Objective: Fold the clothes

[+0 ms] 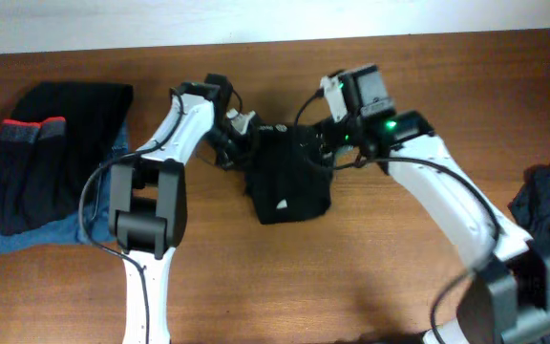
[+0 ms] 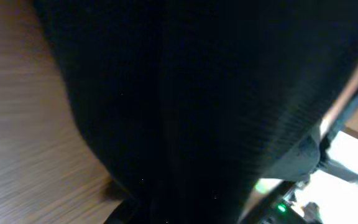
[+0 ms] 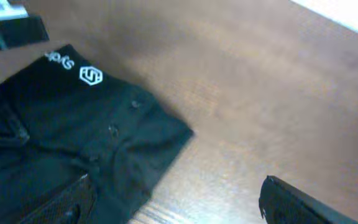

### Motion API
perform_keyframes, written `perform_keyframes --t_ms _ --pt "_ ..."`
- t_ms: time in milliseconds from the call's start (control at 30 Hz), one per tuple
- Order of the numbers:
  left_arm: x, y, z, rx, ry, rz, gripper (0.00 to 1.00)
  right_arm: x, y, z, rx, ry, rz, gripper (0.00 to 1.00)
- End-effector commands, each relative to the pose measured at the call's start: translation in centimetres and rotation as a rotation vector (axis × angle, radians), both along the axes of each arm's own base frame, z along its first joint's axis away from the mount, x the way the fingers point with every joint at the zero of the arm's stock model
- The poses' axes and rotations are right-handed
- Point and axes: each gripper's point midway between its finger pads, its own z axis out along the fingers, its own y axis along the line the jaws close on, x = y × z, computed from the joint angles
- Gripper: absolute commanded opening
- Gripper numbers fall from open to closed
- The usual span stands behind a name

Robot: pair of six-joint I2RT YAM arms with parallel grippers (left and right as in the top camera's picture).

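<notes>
— Where was the black garment (image 1: 289, 182) found?

— It was laid flat, folded into a compact block, near the middle of the tabletop (image 1: 370, 268), between the two arms. In the right wrist view a white logo (image 3: 91, 76) and white lettering (image 3: 58, 57) were seen near one of its edges.

— How was the left hand (image 1: 235, 139) set?

— It was placed at the far left corner of the garment. Its wrist view was filled by black fabric pressed close to the lens, with a strip of wood grain at the left. The fingers were hidden, so it could not be told whether they were closed or whether cloth was held.

— And the right hand (image 1: 330, 143)?

— It was positioned at the far right corner of the garment. Its fingers (image 3: 303, 202) were spread wide and nothing was gripped between them. Only bare tabletop and a corner of the garment were seen in the gap.

— What else was noted?

— A pile of folded clothes (image 1: 60, 134) was stacked at the left end, with red-trimmed pieces (image 1: 27, 127) on it and a blue cloth (image 1: 27, 239) beneath. A crumpled dark garment (image 1: 547, 205) was seen at the right edge, well apart from the rest.
</notes>
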Motion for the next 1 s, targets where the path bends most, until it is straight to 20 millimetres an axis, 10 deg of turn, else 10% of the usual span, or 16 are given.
perform_keyframes --t_ms 0,300,600,967 --pt "2.7 3.7 4.4 0.122 -0.171 0.025 0.01 0.0 -0.6 3.8 0.006 -0.064 -0.01 0.91" --pt "4.1 13.0 9.8 0.371 -0.316 0.157 0.01 -1.1 -1.8 8.1 -0.008 -0.135 -0.042 0.91" --pt "4.2 22.7 15.7 0.663 -0.48 0.26 0.01 -2.3 -2.4 7.4 -0.034 -0.086 -0.048 0.91" --pt "4.7 29.1 22.4 0.788 -0.632 0.32 0.01 -2.5 -2.5 7.2 -0.038 -0.074 -0.048 0.91"
